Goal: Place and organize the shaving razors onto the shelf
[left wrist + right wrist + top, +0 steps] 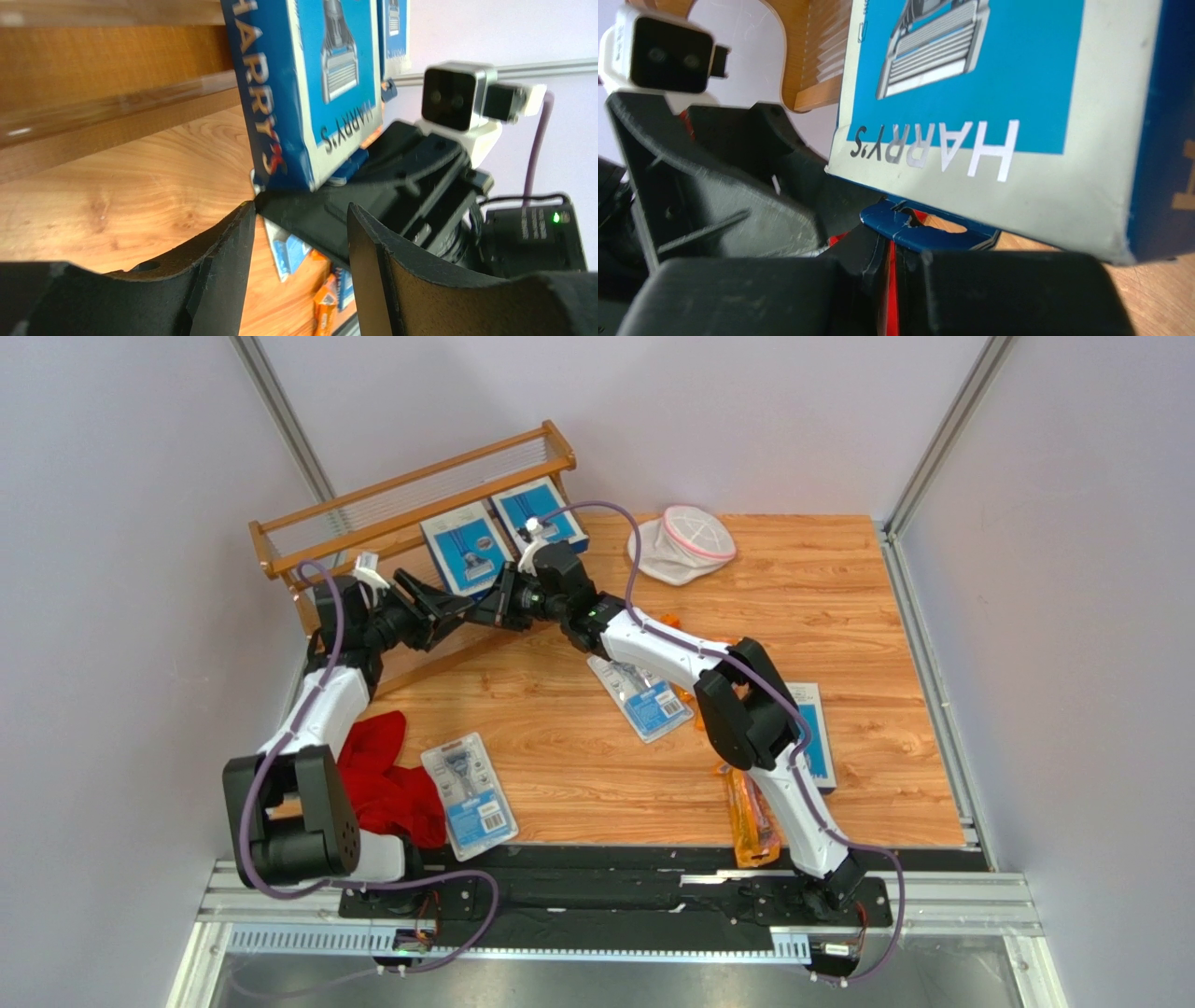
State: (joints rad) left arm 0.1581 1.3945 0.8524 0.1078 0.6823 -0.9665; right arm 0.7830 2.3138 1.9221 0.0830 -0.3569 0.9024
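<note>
one box [990, 105] pinched in right pincer [894, 262]

Wood-grain worktop [856, 602], light brown, boxed by pale grey walls [126, 546] at left, back and right. Red cloth [382, 781] crumpled in near-left corner of worktop. White pouch [683, 542], round, pink trim, lying flat by back edge, about mid-width. Silver metal rail [631, 907] along near edge, below worktop.
</note>
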